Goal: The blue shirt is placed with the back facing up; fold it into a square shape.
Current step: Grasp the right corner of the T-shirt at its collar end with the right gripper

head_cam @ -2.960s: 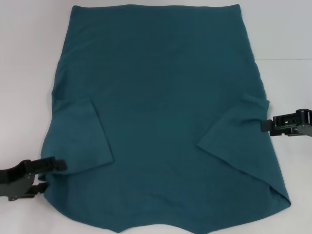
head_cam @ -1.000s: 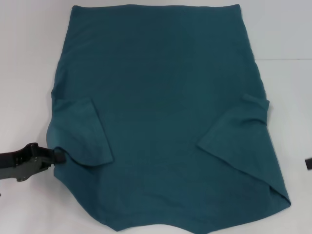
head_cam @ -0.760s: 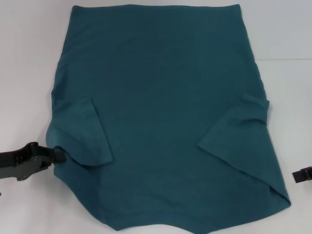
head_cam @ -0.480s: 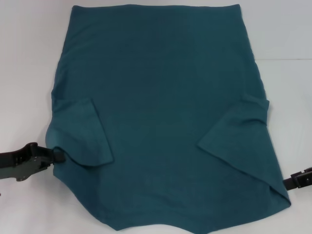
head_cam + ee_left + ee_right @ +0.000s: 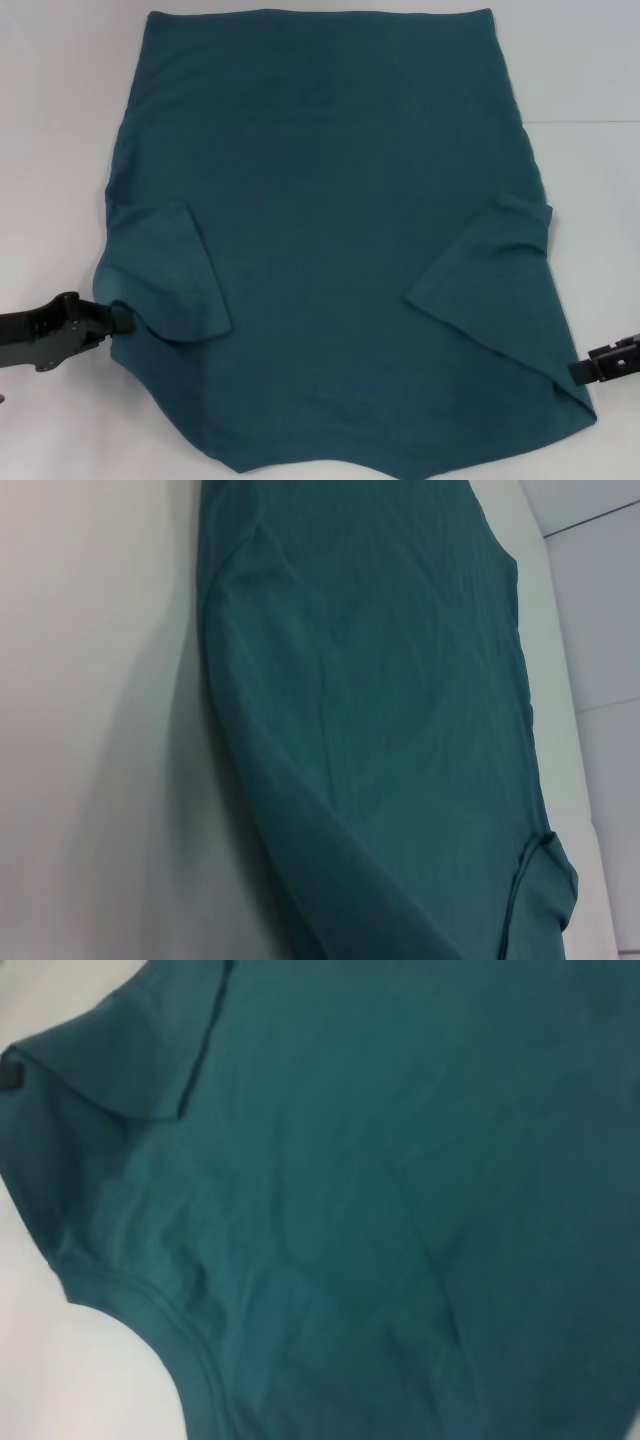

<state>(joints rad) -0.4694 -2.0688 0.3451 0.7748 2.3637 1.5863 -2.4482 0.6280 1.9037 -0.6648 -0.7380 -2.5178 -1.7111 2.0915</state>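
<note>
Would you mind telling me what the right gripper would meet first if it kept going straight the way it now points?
The right gripper points inward at the blue shirt, so it would probably meet the shirt's right edge near the folded lower corner first, though its height above the cloth is unclear.

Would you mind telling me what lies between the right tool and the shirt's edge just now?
Nothing: in the head view the right tool reaches the blue shirt at its near right edge, with no gap visible and bare white table around.
</note>
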